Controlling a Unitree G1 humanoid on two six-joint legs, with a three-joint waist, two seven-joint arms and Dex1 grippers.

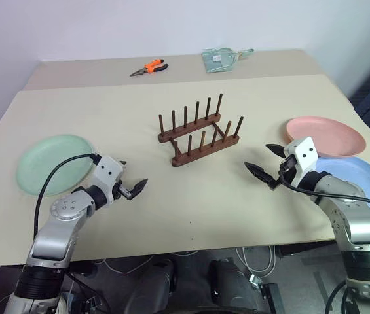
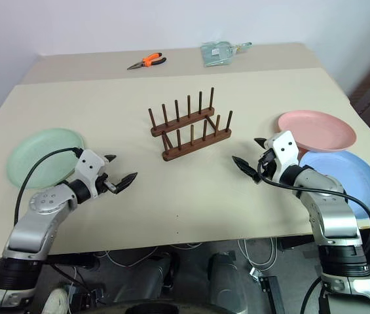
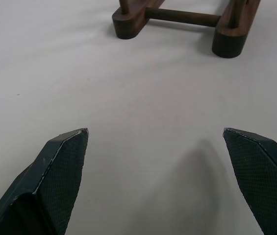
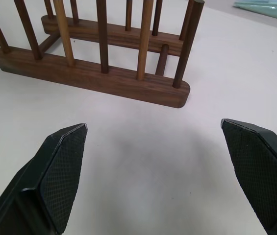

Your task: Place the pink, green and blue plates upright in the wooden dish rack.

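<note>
Three plates lie flat on the table (image 1: pixel 171 196) — green plate (image 1: pixel 50 163) at left, pink plate (image 1: pixel 325 136) overlapping blue plate (image 1: pixel 361 183) at right — while the wooden dish rack (image 1: pixel 200 131) stands empty mid-table between the left gripper (image 1: pixel 132 184) and right gripper (image 1: pixel 264 161), both with jaws spread wide, holding nothing.

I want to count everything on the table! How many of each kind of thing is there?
Round matte plates: 3 (mint green, salmon pink, light blue)
Dark brown wooden dish rack: 1
Orange-handled pliers: 1
Pale green packet: 1
Total: 6
</note>
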